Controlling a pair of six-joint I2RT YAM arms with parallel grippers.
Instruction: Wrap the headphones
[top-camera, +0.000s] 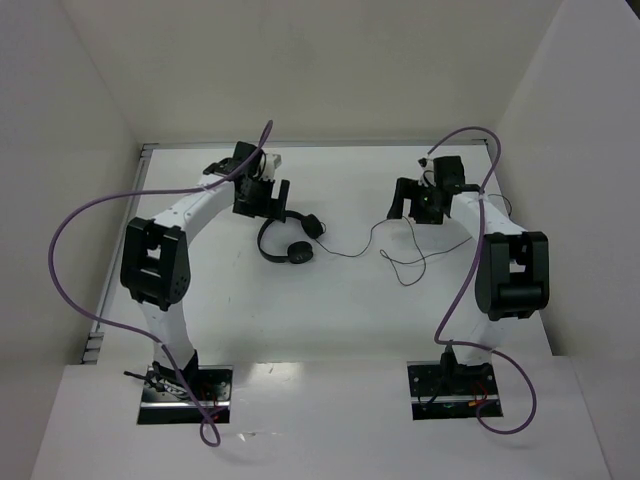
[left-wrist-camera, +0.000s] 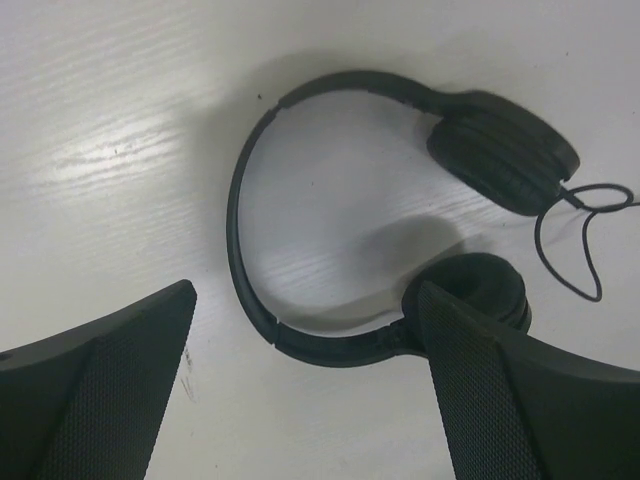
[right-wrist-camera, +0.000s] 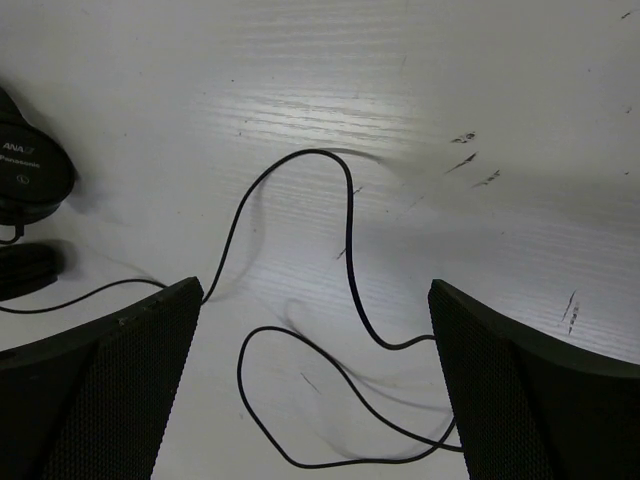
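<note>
Top external: headphones (top-camera: 297, 253) lie on table (top-camera: 330, 300), cord (right-wrist-camera: 348, 220) sprawling toward right arm (top-camera: 510, 270).

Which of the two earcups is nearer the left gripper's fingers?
The lower earcup in the left wrist view: a finger of the left gripper overlaps its edge. The upper earcup, trailing the cord, lies clear of both.

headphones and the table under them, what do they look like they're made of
The headphones: the headband looks like matte black plastic, smooth with a visible seam. The earcup pads look like soft leatherette, faintly ribbed, though that is uncertain. The table: white with fine wood-grain lines and a soft glare, probably laminate or painted wood.
</note>
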